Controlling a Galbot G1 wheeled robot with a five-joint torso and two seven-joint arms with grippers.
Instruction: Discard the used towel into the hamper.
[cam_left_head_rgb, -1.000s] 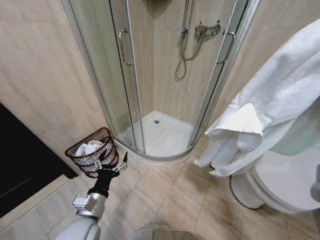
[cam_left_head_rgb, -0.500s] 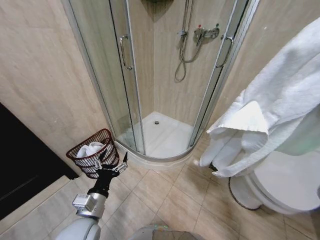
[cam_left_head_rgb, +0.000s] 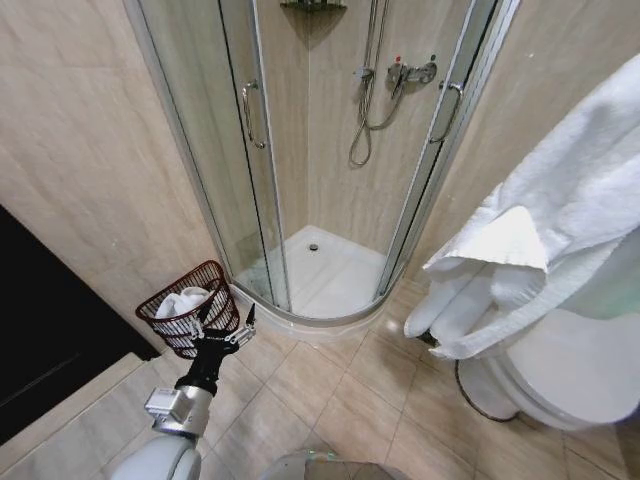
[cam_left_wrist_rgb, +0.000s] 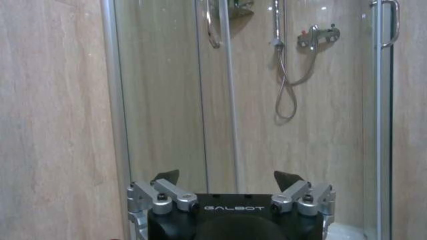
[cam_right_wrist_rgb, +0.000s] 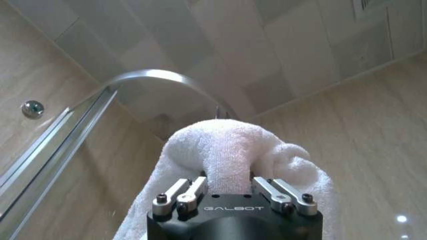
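Hamper (cam_left_head_rgb: 188, 318) on floor (cam_left_head_rgb: 330, 400) at left, against wall (cam_left_head_rgb: 90, 170), just left of shower cabin (cam_left_head_rgb: 330, 150). Rolled cloth (cam_left_head_rgb: 180, 301) inside hamper. Left tool (cam_left_head_rgb: 226, 322) low at left, just before hamper, fingers spread. Towel (cam_left_head_rgb: 560, 230) high at right, clamped in right tool (cam_right_wrist_rgb: 227, 187), hanging before toilet (cam_left_head_rgb: 560, 375). Toilet on floor at right, right of cabin. Hamper and towel well apart.
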